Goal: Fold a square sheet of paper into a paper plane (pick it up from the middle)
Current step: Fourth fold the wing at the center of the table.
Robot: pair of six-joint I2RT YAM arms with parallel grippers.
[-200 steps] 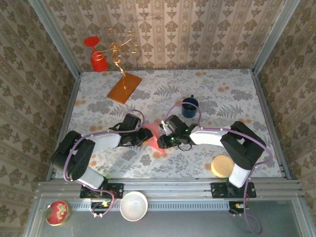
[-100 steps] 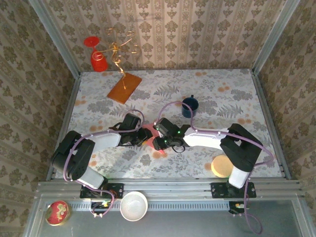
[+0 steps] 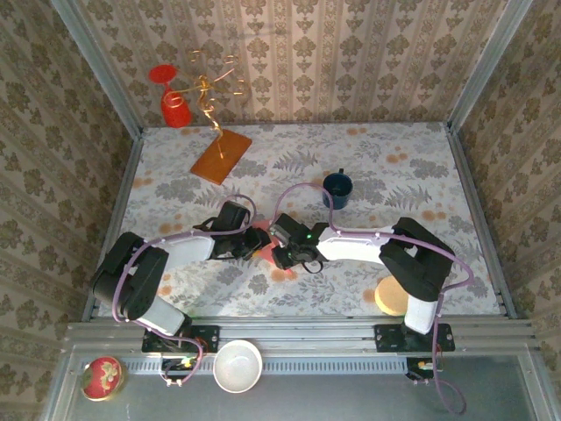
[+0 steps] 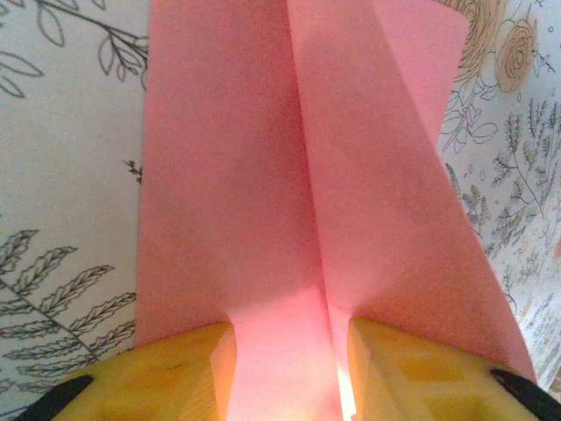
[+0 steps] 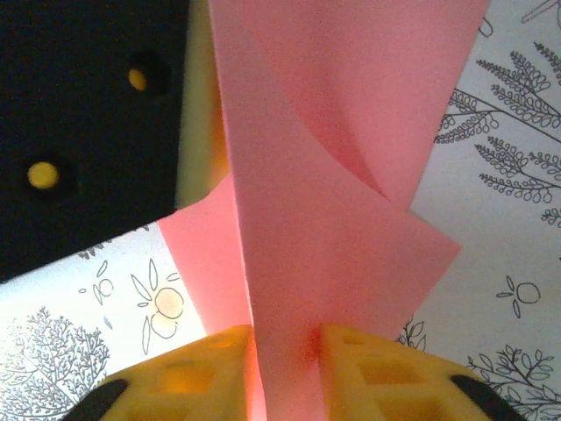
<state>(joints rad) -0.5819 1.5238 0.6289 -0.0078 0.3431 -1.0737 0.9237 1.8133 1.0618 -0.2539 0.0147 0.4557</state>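
The pink-red sheet of paper (image 3: 279,272) lies creased at the table's middle, between both grippers. My left gripper (image 3: 254,243) sits on its left side. In the left wrist view the sheet (image 4: 307,175) runs away from me with a raised centre crease. That gripper (image 4: 292,351) is open, with a wide gap between its yellow fingers, and the crease passes through the gap. My right gripper (image 3: 282,253) is close against it from the right. In the right wrist view it (image 5: 285,351) is still partly open around an upright fold of the sheet (image 5: 333,175), with the black left gripper body (image 5: 88,114) just beyond.
An orange-brown board (image 3: 221,155) lies at the back left, below a red cup (image 3: 173,107) and gold wire. A dark blue mug (image 3: 337,189) stands behind the right arm. A yellow disc (image 3: 394,296) rests front right. A white bowl (image 3: 237,365) sits on the near ledge.
My right gripper has moved left towards the left gripper, and less of the pink paper shows between them. The left arm has stayed still.
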